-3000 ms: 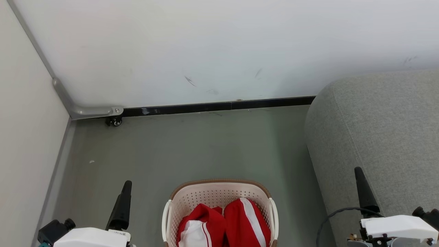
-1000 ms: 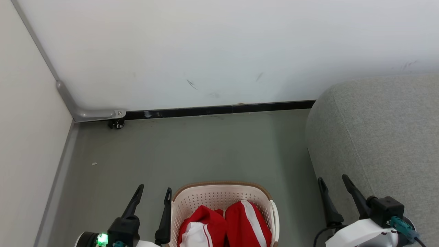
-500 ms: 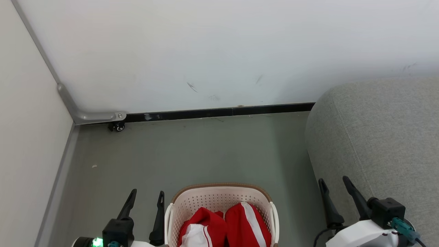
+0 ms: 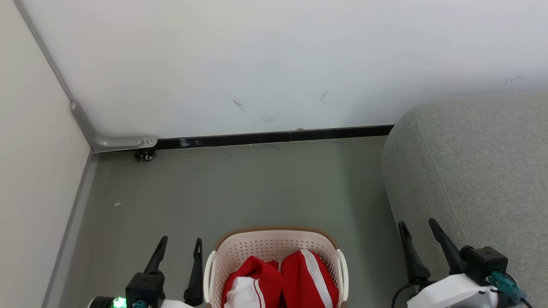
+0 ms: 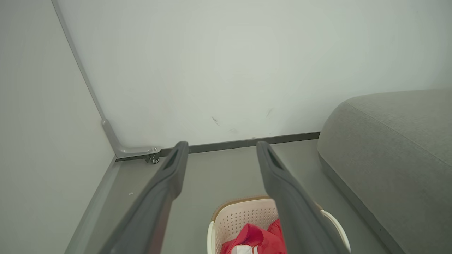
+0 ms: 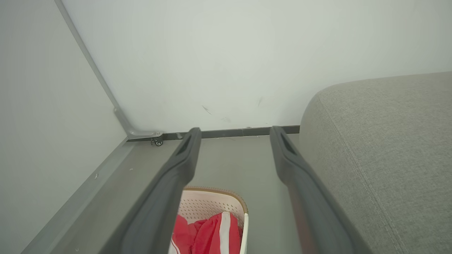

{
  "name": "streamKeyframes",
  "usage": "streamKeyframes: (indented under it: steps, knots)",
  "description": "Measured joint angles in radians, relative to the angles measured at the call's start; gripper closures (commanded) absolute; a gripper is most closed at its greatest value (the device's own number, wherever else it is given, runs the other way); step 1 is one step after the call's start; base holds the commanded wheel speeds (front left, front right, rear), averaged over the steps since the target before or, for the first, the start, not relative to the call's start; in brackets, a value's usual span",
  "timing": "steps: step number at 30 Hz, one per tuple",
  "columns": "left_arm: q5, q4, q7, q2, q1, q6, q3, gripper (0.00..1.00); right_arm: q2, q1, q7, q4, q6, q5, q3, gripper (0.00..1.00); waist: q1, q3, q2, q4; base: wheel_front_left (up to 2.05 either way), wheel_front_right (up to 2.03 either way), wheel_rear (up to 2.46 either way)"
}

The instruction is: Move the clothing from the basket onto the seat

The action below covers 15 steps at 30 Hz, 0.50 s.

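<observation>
Red fabric with white panels, the clothing (image 4: 278,282) lies bunched inside the basket (image 4: 274,246); two heaps sit side by side, the right one with a white stripe running up it; the perforated cream walls and brown rim enclose them on every side, and the top is open. The basket stands on the grey floor (image 4: 239,184) at the bottom middle of the head view; the grey woven seat (image 4: 471,171) rises to the right, apart from the basket, with a bare strip of floor between them.

The left claw (image 4: 180,240) hangs just beside the basket's left handle, fingers spread and empty; a green light glows on its wrist. The right claw (image 4: 416,222) is spread too, empty, over the floor strip close against the seat's rounded side.

Beyond the basket a white wall (image 4: 257,64) carries a few dark scuff marks; a black skirting strip (image 4: 274,137) runs along its foot; at the left corner a grey metal bracket (image 4: 115,141) meets a pale side panel (image 4: 30,171), with a small caster wheel (image 4: 147,155) beneath it; a white speck (image 4: 116,204) lies on the floor nearby.
</observation>
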Motion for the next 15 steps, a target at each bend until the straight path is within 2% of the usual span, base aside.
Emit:
streamKeyframes:
  steps: [15]
  knots:
    - [0.023,0.028,0.0,0.007,-0.055,-0.011,-0.019,0.0,0.001,0.004,-0.016,-0.037,0.0,0.002,-0.032,0.0,0.0,0.046,0.0,-0.007,0.0,0.0,0.0]
